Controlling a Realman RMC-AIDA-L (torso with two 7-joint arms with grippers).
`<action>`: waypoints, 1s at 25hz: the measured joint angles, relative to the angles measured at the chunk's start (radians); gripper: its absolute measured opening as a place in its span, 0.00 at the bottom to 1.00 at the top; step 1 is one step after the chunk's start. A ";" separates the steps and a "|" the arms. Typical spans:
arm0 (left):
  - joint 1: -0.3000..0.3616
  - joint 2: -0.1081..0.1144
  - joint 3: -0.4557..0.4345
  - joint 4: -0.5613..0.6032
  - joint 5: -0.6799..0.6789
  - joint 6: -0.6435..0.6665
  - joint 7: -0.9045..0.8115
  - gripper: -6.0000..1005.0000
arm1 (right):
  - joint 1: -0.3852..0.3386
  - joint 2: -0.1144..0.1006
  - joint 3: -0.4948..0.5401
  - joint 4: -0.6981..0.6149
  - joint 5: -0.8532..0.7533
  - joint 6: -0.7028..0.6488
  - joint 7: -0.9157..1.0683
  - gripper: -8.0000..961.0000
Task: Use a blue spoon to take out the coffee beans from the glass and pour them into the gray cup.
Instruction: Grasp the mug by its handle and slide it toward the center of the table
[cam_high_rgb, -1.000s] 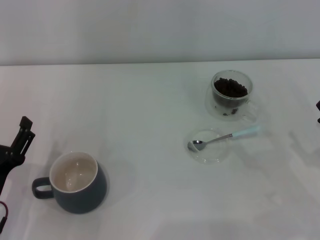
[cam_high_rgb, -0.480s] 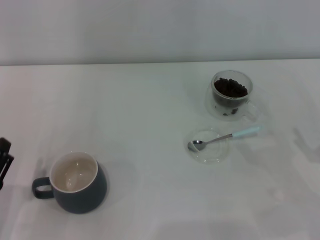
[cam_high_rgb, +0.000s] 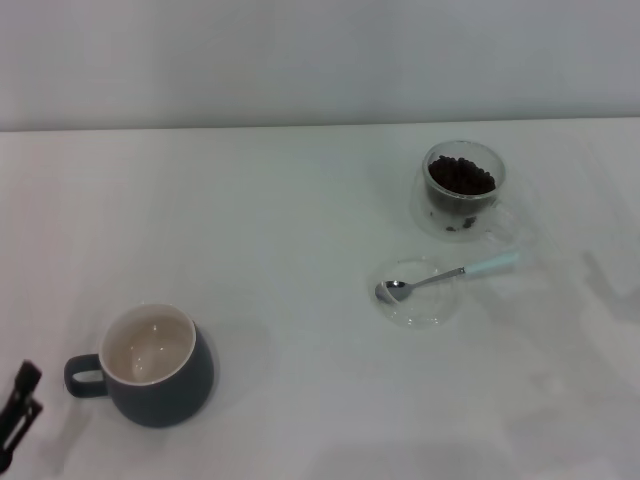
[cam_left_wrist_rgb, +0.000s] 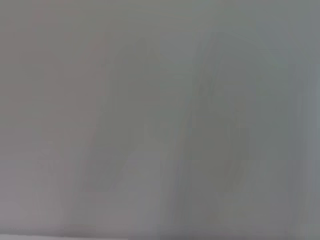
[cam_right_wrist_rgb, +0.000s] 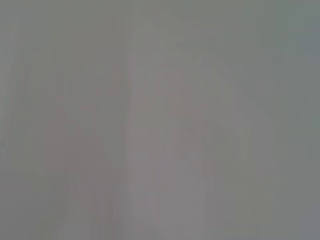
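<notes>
No scooping yet; I see blue spoon (cam_high_rgb: 448, 274) untouched on saucer (cam_high_rgb: 417, 293) nr glass (cam_high_rgb: 463, 188); left gripper (cam_high_rgb: 17, 412) at counter (cam_high_rgb: 300, 250) edge, can't tell its state; right gripper out of view; next: reach for gray cup handle.

Head view bright, evenly lit, soft faint shadows; both wrist views featureless grey blur.
</notes>
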 joint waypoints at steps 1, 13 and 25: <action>0.007 0.000 0.000 -0.014 0.016 0.007 0.007 0.88 | 0.000 0.000 0.000 0.000 0.000 0.000 0.000 0.91; 0.058 -0.001 0.000 -0.101 0.086 0.023 0.056 0.88 | -0.001 -0.002 0.000 -0.008 -0.001 0.001 -0.004 0.91; -0.012 -0.004 -0.001 -0.070 0.107 -0.105 0.072 0.88 | 0.000 -0.002 0.000 -0.019 0.000 0.000 -0.005 0.91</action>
